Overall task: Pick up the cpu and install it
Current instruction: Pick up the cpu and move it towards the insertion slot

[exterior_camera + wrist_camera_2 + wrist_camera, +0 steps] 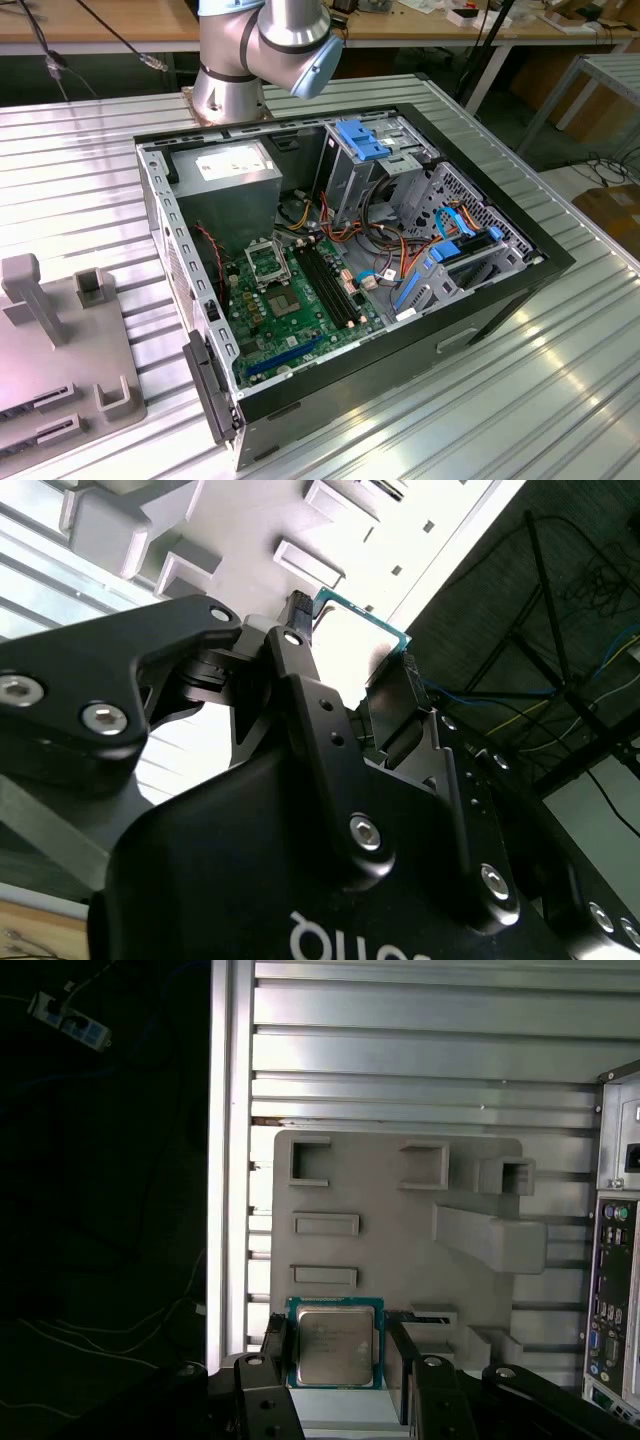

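Note:
In the first wrist view the cpu (335,1345), a small square chip with a pale silver top and a thin green rim, sits between the two black fingers of my gripper (336,1362), which is shut on it. The chip is held well above the grey parts tray (400,1220). The second wrist view shows the cpu's (365,622) edge clamped at the tips of the gripper (352,638). In the exterior view the black-framed socket (265,262) lies on the green motherboard (300,320) inside the open computer case (500,300); the arm's base (270,40) stands behind the case.
The grey tray (60,350) with raised holders lies at the exterior view's left on the ribbed metal table (560,400). Inside the case are a power supply (235,180), blue drive brackets (365,140) and bundles of cables (400,250). The table's edge (225,1160) drops off beside the tray.

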Robot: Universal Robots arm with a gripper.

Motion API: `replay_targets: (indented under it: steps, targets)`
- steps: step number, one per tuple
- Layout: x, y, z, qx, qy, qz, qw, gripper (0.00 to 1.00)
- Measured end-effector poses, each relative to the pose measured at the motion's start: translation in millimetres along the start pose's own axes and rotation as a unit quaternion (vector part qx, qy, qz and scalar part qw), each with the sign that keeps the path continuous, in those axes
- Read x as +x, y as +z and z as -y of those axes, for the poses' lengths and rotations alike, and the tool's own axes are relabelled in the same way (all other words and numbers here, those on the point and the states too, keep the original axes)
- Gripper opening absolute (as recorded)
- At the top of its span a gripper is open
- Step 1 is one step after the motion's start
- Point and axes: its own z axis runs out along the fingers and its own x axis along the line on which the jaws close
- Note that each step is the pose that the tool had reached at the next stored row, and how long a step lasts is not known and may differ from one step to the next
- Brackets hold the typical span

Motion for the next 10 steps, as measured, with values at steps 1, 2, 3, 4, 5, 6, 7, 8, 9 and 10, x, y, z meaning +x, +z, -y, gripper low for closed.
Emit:
replay_targets:
  steps: [1,2,3,4,5,6,7,8,9,10]
  targets:
    - [-0.8,0.0,0.0,0.0,0.0,0.0,1.0,0.47]
    - [-2.1,0.0,0.0,0.0,0.0,0.0,1.0,0.47]
    - [-3.0,0.0,0.1,0.0,0.0,0.0,1.0,0.47]
    - [-3.9,0.0,0.1,0.0,0.0,0.0,1.0,0.47]
    - [-4.8,-0.1,0.1,0.0,0.0,0.0,1.0,0.47]
    - [-5.9,-0.1,0.2,0.0,0.0,0.0,1.0,0.47]
    - [-7.0,-0.1,0.2,0.0,0.0,0.0,1.0,0.47]
    - [-8.0,-0.1,0.2,0.0,0.0,0.0,1.0,0.47]
    - [-9.0,-0.1,0.2,0.0,0.0,0.0,1.0,0.47]
    - [-9.9,-0.2,0.3,0.0001,0.0,0.0,1.0,0.47]
